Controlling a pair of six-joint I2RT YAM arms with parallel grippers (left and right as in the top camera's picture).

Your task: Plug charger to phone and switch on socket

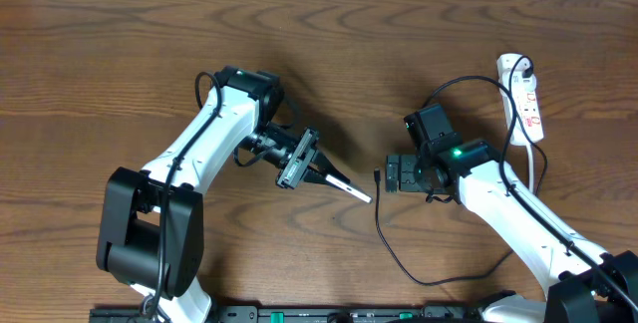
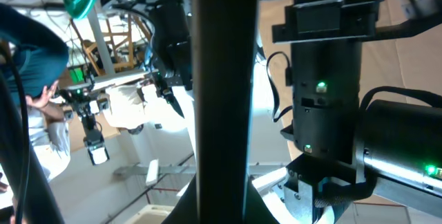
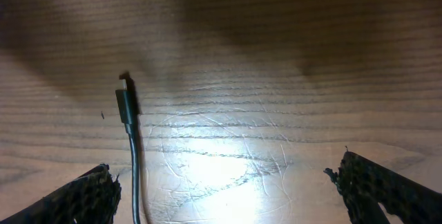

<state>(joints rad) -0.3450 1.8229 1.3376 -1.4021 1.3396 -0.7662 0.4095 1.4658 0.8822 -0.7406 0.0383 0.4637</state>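
**Left gripper** (image 1: 321,173): closed on the phone (image 1: 351,191). The phone is held on edge above the tabletop (image 1: 120,54). From overhead it shows only as a thin pale sliver, pointing toward the right arm. In the left wrist view it is a broad dark vertical bar across the centre.

**Right gripper** (image 1: 388,175): fully open, holding nothing. It sits low over the tabletop and points down at it.

**Charger** (image 1: 375,176): the plug tip lies flat on the tabletop, between the phone and the right gripper. In the right wrist view the tip sits left of centre, ahead of the left finger (image 3: 83,198) and clear of both fingers. The cable runs back under the gripper and loops toward the near edge.

**Socket** (image 1: 529,99): lies at the far right, well apart from both grippers.
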